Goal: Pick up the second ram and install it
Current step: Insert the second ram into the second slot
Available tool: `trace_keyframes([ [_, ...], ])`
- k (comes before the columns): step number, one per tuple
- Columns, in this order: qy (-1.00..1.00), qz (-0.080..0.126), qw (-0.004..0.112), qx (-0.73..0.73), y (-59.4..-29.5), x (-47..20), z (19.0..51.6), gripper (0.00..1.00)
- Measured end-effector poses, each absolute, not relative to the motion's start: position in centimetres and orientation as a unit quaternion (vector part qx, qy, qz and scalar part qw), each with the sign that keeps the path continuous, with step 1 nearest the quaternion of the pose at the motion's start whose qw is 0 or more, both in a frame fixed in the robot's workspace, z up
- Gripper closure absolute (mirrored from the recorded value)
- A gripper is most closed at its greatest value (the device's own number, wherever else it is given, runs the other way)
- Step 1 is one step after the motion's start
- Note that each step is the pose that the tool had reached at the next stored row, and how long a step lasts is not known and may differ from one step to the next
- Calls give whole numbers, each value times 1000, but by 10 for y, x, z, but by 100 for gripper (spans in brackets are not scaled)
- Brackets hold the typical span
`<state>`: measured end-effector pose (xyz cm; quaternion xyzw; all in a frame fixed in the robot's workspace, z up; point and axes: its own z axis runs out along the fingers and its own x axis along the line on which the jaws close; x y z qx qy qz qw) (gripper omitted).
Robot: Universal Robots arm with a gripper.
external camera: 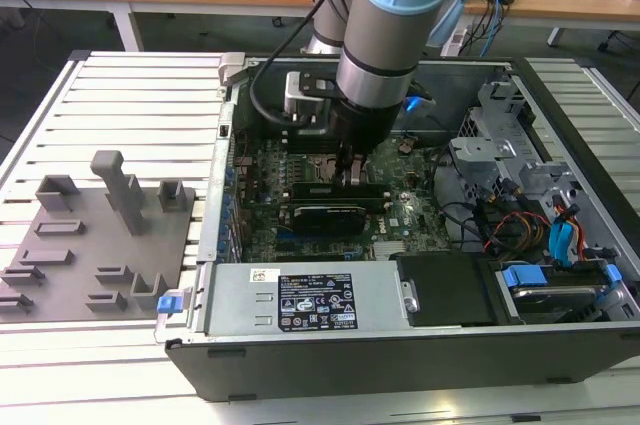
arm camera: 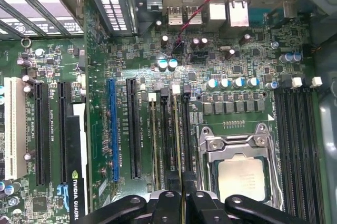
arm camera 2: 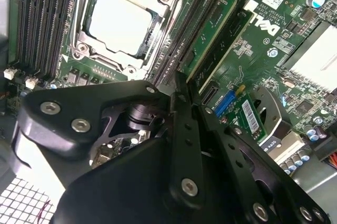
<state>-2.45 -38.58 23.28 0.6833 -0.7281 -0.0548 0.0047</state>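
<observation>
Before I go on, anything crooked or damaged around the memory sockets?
Nothing stands out. The gripper sits in line with the memory sockets beside the CPU socket, and the green memory stick looks level in its socket.

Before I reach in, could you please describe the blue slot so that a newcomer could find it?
Look inside the open computer case at the motherboard. Among its long parallel slots, the blue slot lies with black slots on both sides. It is the one blue strip among them.

The black gripper stands between the silver processor socket at 12 o'clock and the black graphics card at 6 o'clock.
</observation>
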Motion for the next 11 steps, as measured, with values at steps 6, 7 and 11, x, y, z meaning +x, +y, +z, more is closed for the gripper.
trace_keyframes([
  [6,-728,-49,10,683,-382,-25,233,87],
  [7,-728,-49,10,683,-382,-26,233,87],
  [11,-728,-48,11,683,-382,-26,233,87],
])
